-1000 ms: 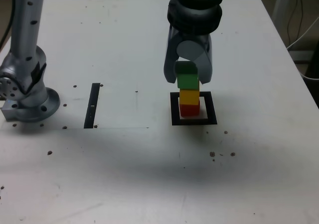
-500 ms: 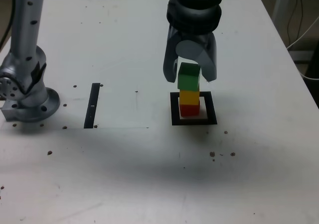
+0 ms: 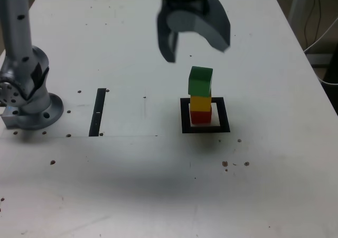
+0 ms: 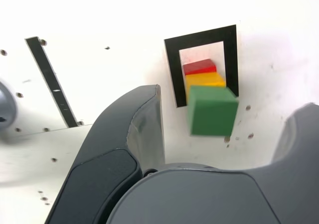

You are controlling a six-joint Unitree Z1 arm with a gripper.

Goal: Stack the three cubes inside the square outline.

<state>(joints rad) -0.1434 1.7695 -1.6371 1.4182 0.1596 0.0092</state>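
exterior view: the gripper (image 3: 194, 39) hangs above the stack with fingers spread apart, holding nothing. the green cube (image 3: 200, 81) sits on the yellow cube (image 3: 200, 103), which sits on the red cube (image 3: 199, 116), inside the square outline (image 3: 205, 129) on the white table (image 3: 158, 185).

wrist view: the green cube (image 4: 213, 110) tops the stack between the parted fingers (image 4: 124, 144).

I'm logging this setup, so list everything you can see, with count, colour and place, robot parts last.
Green cube: one, green, top of the stack, slightly askew.
Yellow cube: one, yellow, middle of the stack.
Red cube: one, red, bottom of the stack, inside the outline.
Outline: one, black square with white centre, on the table, towards the exterior view's right.
Strip: one, black, narrow, straight, on the table to the exterior view's left of the outline.
Table: one, white, with small dark holes.
Cables: off the table's far right edge in the exterior view.
Arm base: one, grey, at the exterior view's left edge.
Gripper: one, dark grey, fingers open, above the stack, holding nothing.
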